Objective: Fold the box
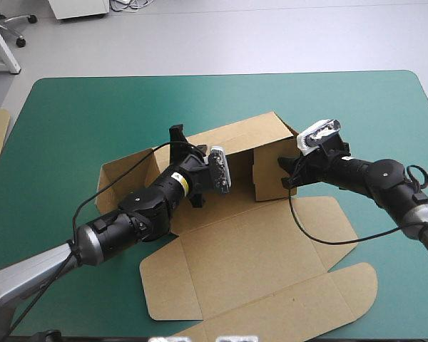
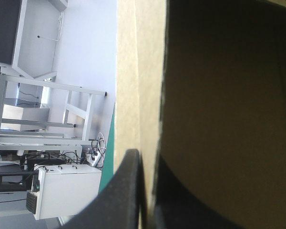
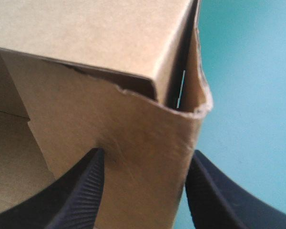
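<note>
Box [image 1: 257,263] part-raised at frame centre on the teal-green cover [image 1: 71,121].
One raised wall is pinched edge-on by the left gripper [image 2: 145,162], its fingers nearly closed. Another wall's corner is straddled by the right gripper [image 3: 145,160], fingers apart, seemingly not clamped.
</note>
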{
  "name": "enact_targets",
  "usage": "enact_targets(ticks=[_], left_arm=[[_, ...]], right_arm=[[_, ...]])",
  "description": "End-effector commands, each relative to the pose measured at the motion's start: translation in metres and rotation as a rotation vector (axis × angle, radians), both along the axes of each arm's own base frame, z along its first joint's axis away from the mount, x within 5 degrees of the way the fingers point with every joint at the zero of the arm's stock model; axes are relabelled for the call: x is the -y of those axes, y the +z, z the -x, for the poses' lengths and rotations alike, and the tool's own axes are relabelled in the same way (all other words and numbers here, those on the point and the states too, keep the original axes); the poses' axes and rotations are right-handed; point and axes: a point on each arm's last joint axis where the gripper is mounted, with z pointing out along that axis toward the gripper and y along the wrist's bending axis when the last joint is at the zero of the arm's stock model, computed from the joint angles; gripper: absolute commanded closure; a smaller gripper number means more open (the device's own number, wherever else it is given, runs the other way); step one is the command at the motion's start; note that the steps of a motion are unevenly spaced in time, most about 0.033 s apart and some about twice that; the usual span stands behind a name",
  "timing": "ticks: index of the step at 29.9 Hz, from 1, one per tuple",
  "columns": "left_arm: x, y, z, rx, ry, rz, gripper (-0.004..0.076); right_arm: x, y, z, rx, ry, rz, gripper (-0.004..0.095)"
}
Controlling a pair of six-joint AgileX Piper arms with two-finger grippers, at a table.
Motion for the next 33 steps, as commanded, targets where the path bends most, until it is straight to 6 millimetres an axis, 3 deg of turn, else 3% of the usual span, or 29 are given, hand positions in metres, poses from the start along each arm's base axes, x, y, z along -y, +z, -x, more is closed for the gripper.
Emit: enact_targets(ticks=[1,15,33], left_arm=[[0.011,0.005,0.007,-0.052,-0.057,0.131,0.0738],[0.011,0.005,0.007,-0.051,-0.055,0.133,0.0738],[0.013,0.002,0.003,-0.046,-0.037,0.141,0.0738]], right_arm=[[0.002,0.014,-0.002,0.057,-0.041,-0.028,0.0427],[-0.031,0.012,-0.001,0.127,-0.026,0.014,0.0459],[-0.036,0.007,-0.007,0.144,-0.094,0.016,0.0479]])
